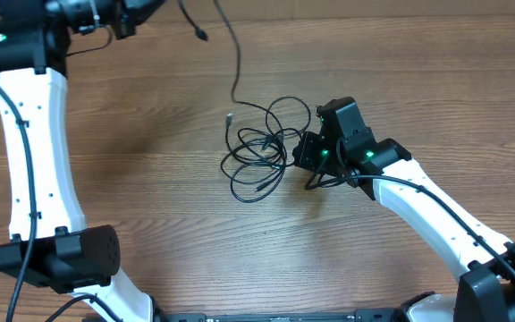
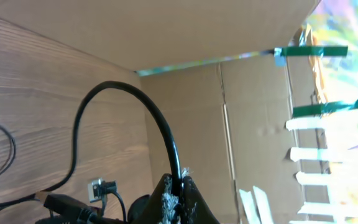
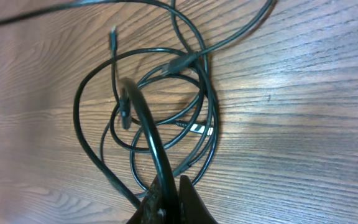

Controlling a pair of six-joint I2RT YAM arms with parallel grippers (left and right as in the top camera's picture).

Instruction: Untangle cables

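Black cables [image 1: 262, 148] lie in 1 tangled coil in the middle of the wooden tabletop [image 1: 150, 197], with 1 strand trailing off toward the far edge. The right claw [image 3: 169, 200] sits at the coil's right side, pressed together on a loop. The left claw [image 2: 178, 198], near the far edge, pinches another strand.

The table [image 1: 150, 224] is being lit evenly; the left wrist view's right side is being overexposed, the nearest cable [image 3: 143, 118] sharp.

White links [image 1: 34, 134], black joints [image 1: 61, 255], black right tool [image 1: 307, 152], green lights [image 1: 367, 158].
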